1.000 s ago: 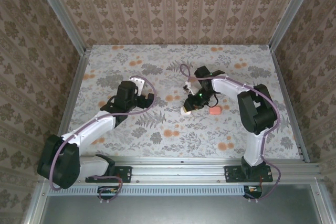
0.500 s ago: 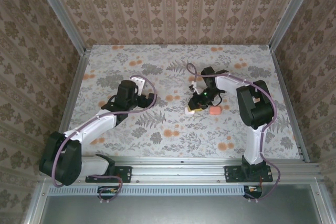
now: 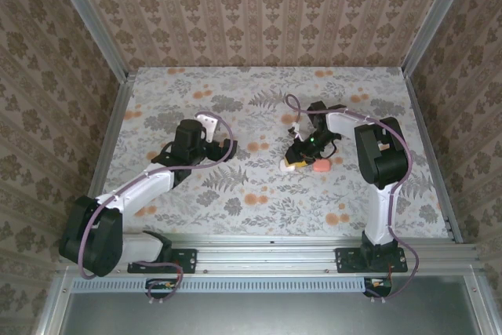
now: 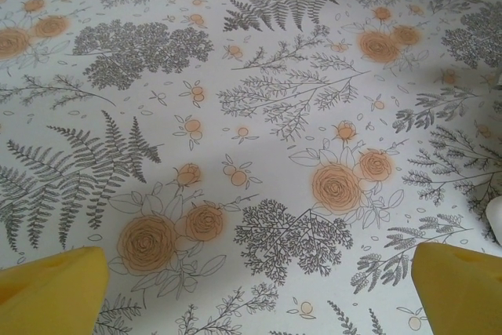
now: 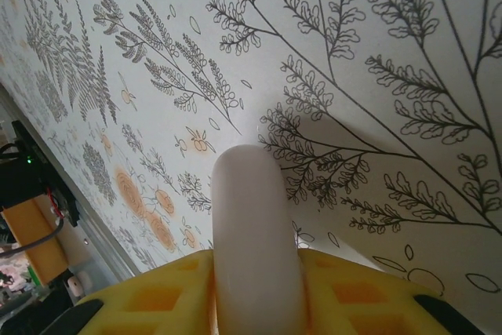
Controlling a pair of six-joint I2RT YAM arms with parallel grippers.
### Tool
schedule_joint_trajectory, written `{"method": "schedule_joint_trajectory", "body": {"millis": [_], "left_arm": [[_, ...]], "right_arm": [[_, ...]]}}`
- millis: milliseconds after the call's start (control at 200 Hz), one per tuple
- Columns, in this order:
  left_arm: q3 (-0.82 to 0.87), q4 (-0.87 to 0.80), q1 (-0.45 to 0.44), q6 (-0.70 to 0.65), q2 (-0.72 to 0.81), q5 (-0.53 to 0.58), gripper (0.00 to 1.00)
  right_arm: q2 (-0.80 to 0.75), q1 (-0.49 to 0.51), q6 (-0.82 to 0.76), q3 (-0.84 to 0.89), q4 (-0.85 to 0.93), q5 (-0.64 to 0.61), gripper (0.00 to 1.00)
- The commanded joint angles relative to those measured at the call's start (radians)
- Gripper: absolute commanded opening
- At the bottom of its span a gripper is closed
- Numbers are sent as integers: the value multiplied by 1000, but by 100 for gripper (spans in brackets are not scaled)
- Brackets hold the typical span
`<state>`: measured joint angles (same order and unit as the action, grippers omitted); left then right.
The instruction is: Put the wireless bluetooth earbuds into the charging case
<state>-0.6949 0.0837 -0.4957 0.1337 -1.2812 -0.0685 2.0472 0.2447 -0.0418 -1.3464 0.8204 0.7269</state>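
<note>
My right gripper [image 3: 299,158] is opening around a white pill-shaped charging case [image 3: 291,163], letting it go on the tablecloth. In the right wrist view the case [image 5: 255,233] stands on edge between my yellow fingers [image 5: 157,296], its lid closed. A coral-pink case-sized piece [image 3: 320,166] lies just right of it. My left gripper [image 3: 227,147] hovers open left of centre; its yellow fingertips [image 4: 51,292] are spread wide with bare cloth between them. The earbuds are out of view.
The flower-print tablecloth [image 3: 259,194] covers the whole table inside patterned walls with metal posts. A small white rounded thing [image 4: 496,219] is cut off by the right edge of the left wrist view; I cannot tell what it is.
My right gripper has carried the white case a little to the right, closer to the coral-pink piece. The left gripper has edged slightly right.
</note>
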Motion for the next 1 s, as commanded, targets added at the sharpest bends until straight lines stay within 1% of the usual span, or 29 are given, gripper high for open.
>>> {"method": "schedule_joint_trajectory", "body": {"millis": [0,115,310,480,700,995], "left_arm": [[-30,24,4,22,-11,-31,100],[-33,25,5,24,-13,-40,100],[-36,24,5,26,-16,-47,100],[-36,18,5,26,-16,-47,100],[-34,4,5,26,-10,-44,100],[-33,-12,3,21,5,-28,100]], "right_arm": [[39,-10,-8,3,33,-15,32],[50,-17,-7,2,31,-17,34],[61,-27,-3,-2,30,-25,41],[64,-32,5,-6,30,-41,44],[60,-33,19,-12,35,-85,48],[49,-35,45,-55,68,-182,52]]}}
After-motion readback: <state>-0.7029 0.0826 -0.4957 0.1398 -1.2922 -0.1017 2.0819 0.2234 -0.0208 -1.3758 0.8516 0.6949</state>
